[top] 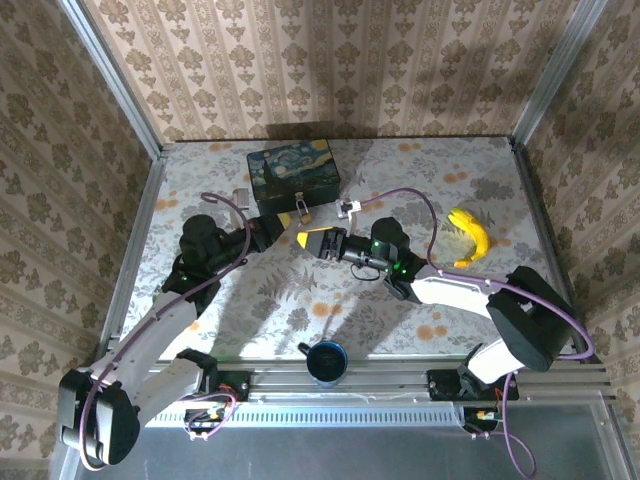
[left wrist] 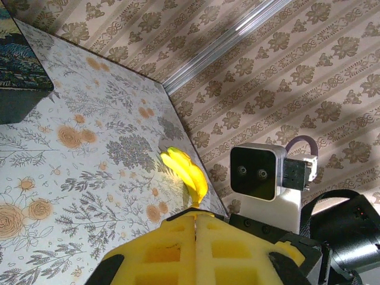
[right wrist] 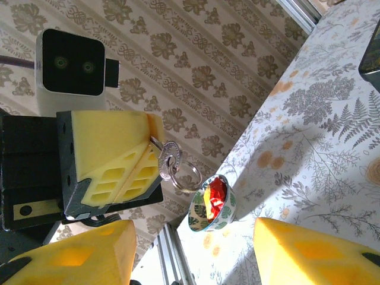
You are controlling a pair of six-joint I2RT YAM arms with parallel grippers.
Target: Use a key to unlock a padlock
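My left gripper is shut on a small silver key, and a split ring hangs from the key. In its own wrist view the left gripper has its yellow pads pressed together and the key is hidden. My right gripper stands open with nothing between its fingers, facing the left one. From above, the left gripper and the right gripper meet tip to tip in front of the dark blue painted box. A tiny brass-coloured piece by the box front looks like the padlock.
A banana lies at the right. A small wrist camera on one arm is right of the box and one on the other arm left of it. A leaf-patterned bowl with a red and yellow wrapper stands by the near rail. Patterned walls enclose the table.
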